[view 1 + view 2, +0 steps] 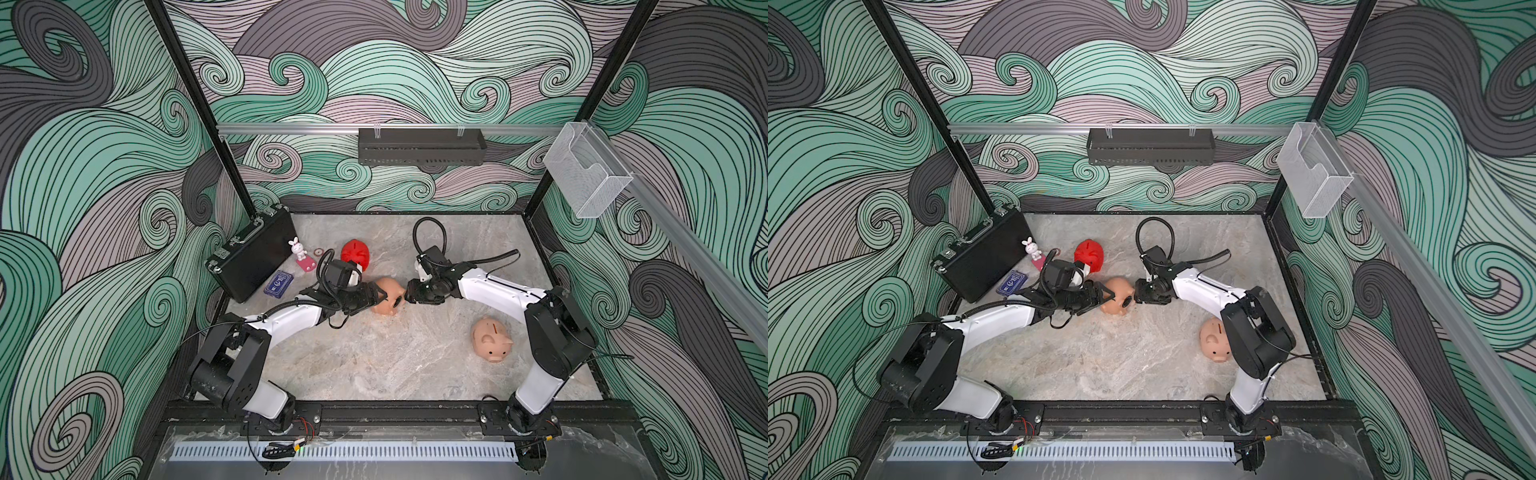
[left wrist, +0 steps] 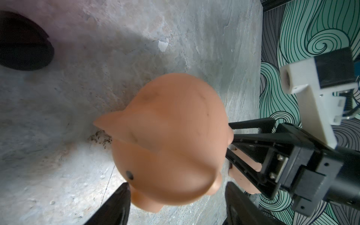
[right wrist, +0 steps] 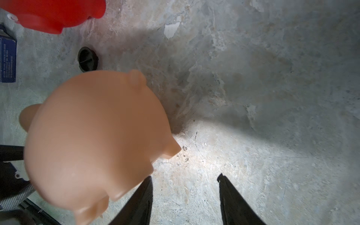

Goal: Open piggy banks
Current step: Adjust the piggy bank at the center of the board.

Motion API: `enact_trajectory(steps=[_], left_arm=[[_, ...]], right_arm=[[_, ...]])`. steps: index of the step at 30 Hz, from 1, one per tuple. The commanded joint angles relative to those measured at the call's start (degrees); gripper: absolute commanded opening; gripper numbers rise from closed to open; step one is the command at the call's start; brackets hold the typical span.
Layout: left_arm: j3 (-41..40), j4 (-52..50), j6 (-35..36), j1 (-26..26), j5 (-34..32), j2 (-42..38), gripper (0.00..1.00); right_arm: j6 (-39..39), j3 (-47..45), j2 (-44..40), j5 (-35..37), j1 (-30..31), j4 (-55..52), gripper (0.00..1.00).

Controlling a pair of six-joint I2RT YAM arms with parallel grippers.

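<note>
My left gripper (image 2: 176, 190) has its two dark fingers (image 2: 116, 204) closed in on the snout end of a peach-pink pig (image 2: 171, 140), gripping it on either side. My right gripper (image 3: 185, 180) stands partly open with nothing between its fingers (image 3: 235, 202); that pig sits just off to one side of them. In both top views the held pig (image 1: 388, 299) lies tipped on its side mid-table between my two grippers, its dark round belly hole (image 1: 1127, 302) turned toward the right one. A loose black plug (image 3: 88, 59) lies on the marble beyond it. The red pig (image 1: 355, 253) sits farther back; the second peach pig (image 1: 492, 340) stands upright beside my right arm, slot up.
</note>
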Motion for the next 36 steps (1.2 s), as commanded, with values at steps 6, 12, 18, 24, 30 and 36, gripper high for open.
enact_trajectory(steps=[6, 12, 18, 24, 30, 36], left_arm=[[3.08, -2.58, 1.86, 0.27, -0.28, 0.38, 0.74], [2.16, -6.59, 3.34, 0.34, -3.04, -2.98, 0.74], [2.4, -11.96, 5.73, 0.28, -7.4, -7.22, 0.79], [3.1, -14.83, 7.34, 0.34, -10.13, -8.8, 0.81], [3.06, -16.17, 8.02, 0.43, -11.62, -9.79, 0.85], [3.01, -16.51, 8.25, 0.53, -12.47, -10.23, 0.91]], right_arm=[[-0.21, 0.73, -2.22, 4.42, -2.6, -1.04, 0.54], [2.15, 2.63, -1.97, 5.12, -4.57, -0.83, 0.57], [4.23, 2.63, -1.87, -1.5, -4.92, 7.86, 0.68], [5.6, 1.82, 0.36, -13.53, -4.79, 19.85, 0.81], [6.24, 3.27, 4.61, -18.24, -4.18, 21.54, 0.86], [5.06, 5.04, 7.85, -21.71, -3.28, 20.33, 0.85]])
